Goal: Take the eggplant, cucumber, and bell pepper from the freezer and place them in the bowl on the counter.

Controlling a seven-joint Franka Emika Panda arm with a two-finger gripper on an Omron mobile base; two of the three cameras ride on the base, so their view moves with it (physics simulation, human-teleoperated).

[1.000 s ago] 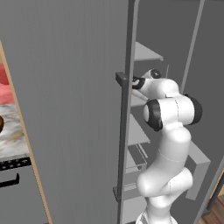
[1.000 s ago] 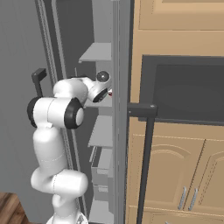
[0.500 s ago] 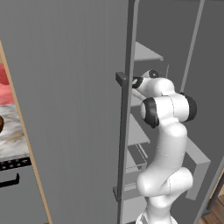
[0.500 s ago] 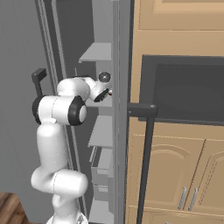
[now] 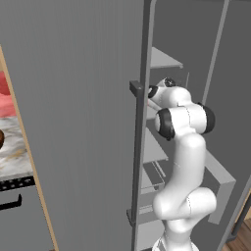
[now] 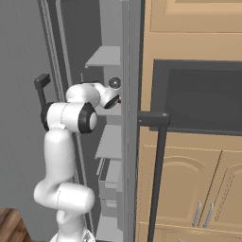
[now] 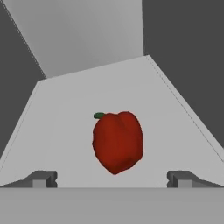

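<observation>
Freezer (image 5: 88, 122): you have its grey door swung open with the long bar handle (image 5: 138, 162) at the door's edge, light grey shelves (image 6: 111, 142) inside, and the arm reaching in at the upper-middle shelf. Contents seen from the hand view: one bell pepper (image 7: 117, 141), red with a green stem, lying alone near the middle of a light grey shelf, apart from both side walls. Tool (image 7: 111, 178): your fingers are spread wide, one tip (image 7: 42, 178) on either side of the pepper, touching and holding nothing, the pepper just beyond them.
</observation>
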